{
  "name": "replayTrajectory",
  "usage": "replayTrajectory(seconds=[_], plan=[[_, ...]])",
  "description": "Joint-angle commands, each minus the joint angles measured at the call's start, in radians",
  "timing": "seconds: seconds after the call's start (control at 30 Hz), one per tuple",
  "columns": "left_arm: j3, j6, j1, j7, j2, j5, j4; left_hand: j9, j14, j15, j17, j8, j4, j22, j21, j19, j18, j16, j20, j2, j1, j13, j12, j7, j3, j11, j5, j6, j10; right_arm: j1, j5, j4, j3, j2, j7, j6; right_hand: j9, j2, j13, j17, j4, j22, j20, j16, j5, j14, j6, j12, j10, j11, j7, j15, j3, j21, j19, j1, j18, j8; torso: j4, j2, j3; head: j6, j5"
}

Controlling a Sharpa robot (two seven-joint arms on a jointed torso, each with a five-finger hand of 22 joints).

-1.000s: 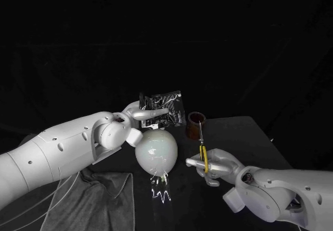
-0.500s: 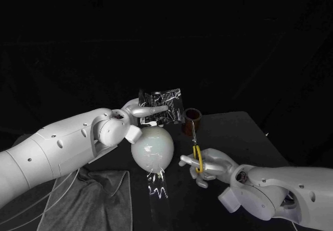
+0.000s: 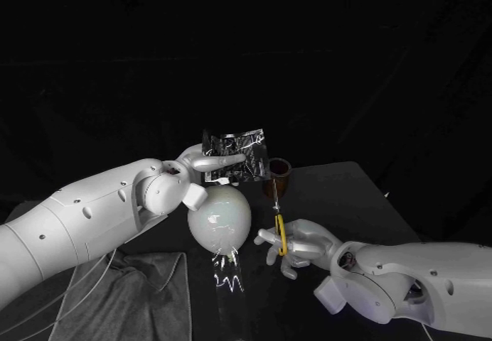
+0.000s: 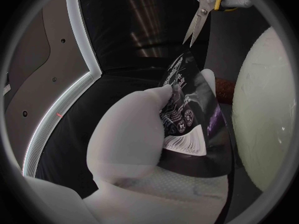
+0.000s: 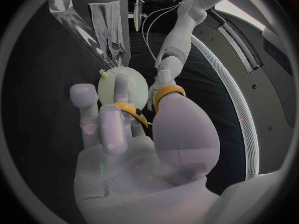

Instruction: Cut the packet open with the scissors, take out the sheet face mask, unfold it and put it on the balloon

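The left hand [image 3: 205, 162] pinches the packet [image 3: 236, 150] by its lower part. It holds the packet upright in the air above the balloon [image 3: 218, 218], toward the far edge of the table [image 3: 354, 192]. The packet's top and right edges stand free.

The right hand [image 3: 297, 245] grasps the yellow-handled scissors [image 3: 279, 217] with fingers through the loops. The blades point up toward the packet's lower right corner. In the left wrist view the blade tips come just short of the packet's edge, with a narrow gap between them.

A brown cup [image 3: 276, 174] stands right behind the blades, near the far edge. The balloon rises from crinkled clear plastic [image 3: 227, 273] around the table's middle, a slim gap away from the scissors. A grey cloth [image 3: 134, 298] lies at the near left corner. The right hand is well in from the right edge.
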Motion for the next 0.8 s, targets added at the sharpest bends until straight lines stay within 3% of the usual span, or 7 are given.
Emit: replayTrajectory(seconds=[0.03, 0.23, 0.4, 0.63, 0.8], plan=[[0.002, 0.022, 0.001, -0.001, 0.007, 0.011, -0.004, 0.116, -0.007, -0.002, 0.004, 0.002, -0.009, 0.003, 0.008, -0.008, 0.015, 0.006, 0.002, 0.005, -0.003, 0.001, -0.005, 0.004, 0.012, -0.004, 0.007, -0.004, 0.001, -0.001, 0.008, 0.004, 0.0, 0.004, -0.01, -0.027, -0.005, -0.021, -0.018, -0.003, 0.001, -0.001, 0.003, 0.001, 0.0, 0.008, -0.125, -0.025, -0.015, 0.006, 0.109, 0.01, -0.011, -0.006, 0.0, -0.016, 0.015, 0.002, -0.0012, 0.001, 0.0008, -0.003, -0.003], [0.002, 0.027, 0.001, -0.003, 0.012, 0.013, -0.002, 0.118, -0.005, -0.002, 0.007, 0.002, -0.012, 0.009, 0.016, -0.01, 0.015, 0.014, 0.002, 0.004, -0.007, 0.001, -0.005, 0.004, 0.016, -0.004, 0.007, -0.004, 0.001, -0.001, -0.005, 0.005, 0.0, 0.011, -0.024, -0.019, -0.02, -0.066, -0.068, -0.016, 0.002, -0.009, 0.011, -0.003, 0.003, -0.002, -0.141, -0.082, -0.021, 0.015, 0.119, 0.019, -0.043, -0.028, -0.017, -0.034, 0.019, 0.005, 0.0012, 0.0, 0.0016, -0.009, -0.003], [0.002, 0.03, 0.001, -0.006, 0.014, 0.014, 0.001, 0.118, -0.005, -0.002, 0.007, 0.002, -0.012, 0.009, 0.016, -0.01, 0.015, 0.014, 0.002, 0.004, -0.007, 0.001, -0.005, 0.004, 0.016, -0.004, 0.007, -0.004, 0.001, -0.001, -0.013, 0.007, 0.001, 0.013, -0.03, -0.018, -0.031, -0.101, -0.093, -0.022, 0.003, -0.013, 0.017, -0.006, 0.009, -0.008, -0.178, -0.111, -0.031, 0.024, 0.128, 0.027, -0.072, -0.041, -0.027, -0.041, 0.021, 0.0, 0.002, -0.001, 0.0001, -0.013, -0.006], [0.002, 0.031, 0.001, -0.011, 0.017, 0.014, -0.002, 0.118, -0.005, -0.002, 0.007, 0.002, -0.012, 0.01, 0.018, -0.01, 0.015, 0.015, 0.002, 0.004, -0.008, 0.001, -0.005, 0.004, 0.017, -0.004, 0.007, -0.004, 0.001, -0.002, -0.034, 0.011, 0.001, 0.015, -0.037, -0.01, -0.035, -0.116, -0.111, -0.026, 0.004, -0.016, 0.021, -0.006, 0.013, -0.012, -0.194, -0.134, -0.046, 0.029, 0.131, 0.031, -0.084, -0.05, -0.035, -0.045, 0.022, 0.004, 0.0011, -0.001, 0.0, -0.012, -0.004], [0.002, 0.038, 0.001, -0.017, 0.018, 0.012, 0.002, 0.119, -0.004, -0.002, 0.009, 0.002, -0.014, 0.013, 0.022, -0.011, 0.015, 0.019, 0.002, 0.004, -0.009, 0.001, -0.005, 0.004, 0.019, -0.003, 0.007, -0.005, 0.001, -0.002, -0.042, 0.013, 0.001, 0.018, -0.039, -0.007, -0.036, -0.112, -0.119, -0.024, 0.004, -0.015, 0.023, -0.004, 0.013, -0.013, -0.196, -0.141, -0.046, 0.03, 0.132, 0.032, -0.082, -0.049, -0.036, -0.044, 0.022, 0.009, 0.0022, -0.001, 0.0009, -0.012, -0.003]])
